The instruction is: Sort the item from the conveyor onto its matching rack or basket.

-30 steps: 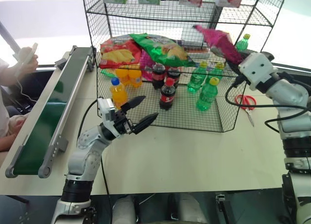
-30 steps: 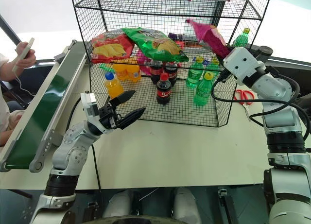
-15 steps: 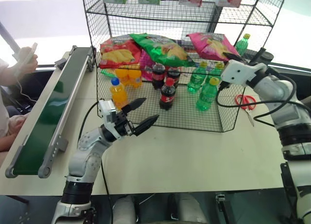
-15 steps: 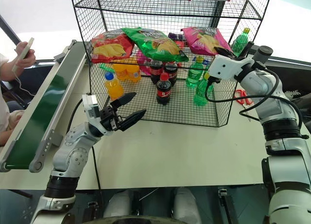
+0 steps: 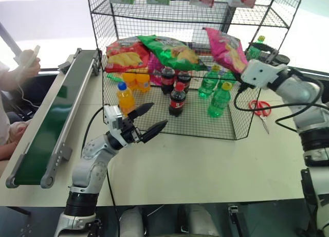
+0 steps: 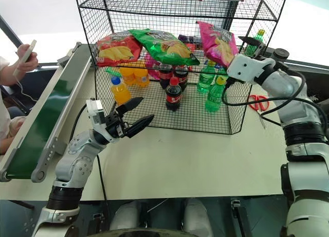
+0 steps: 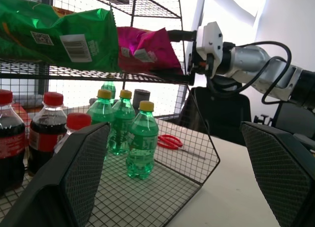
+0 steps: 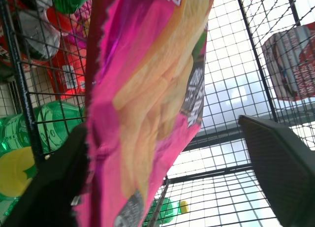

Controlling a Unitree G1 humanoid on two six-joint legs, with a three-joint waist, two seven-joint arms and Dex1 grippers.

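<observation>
- Right gripper (image 6: 240, 54) is at the right end of the rack's (image 5: 103, 52) middle shelf, and its two black fingers stand apart. In the right wrist view one finger lies against the pink chip bag (image 8: 147, 104) and the other is well away from it, so I judge there is no grip on the bag now.
- Left gripper (image 5: 146, 119) hovers over the table (image 5: 205, 165) in front of the rack, fingers spread wide and holding nothing.
- The pink chip bag (image 5: 226, 48) is on the middle shelf, at its right end, tilted up on edge, not lying flat. It is beside the green chip bag (image 5: 169, 51), with the red chip bag (image 5: 126, 54) further left.
- The bag looks light, soft and full of air, with a crinkly, slippery film. Its contents would break easily under a hard squeeze.
- The best place to take it is probably the flat sealed edge, where the film is thin and does not bulge.
- Standing on edge it may tip over, and I cannot tell to which side.
- The conveyor (image 5: 51, 119) lies at the left, its far end close beside the rack.
</observation>
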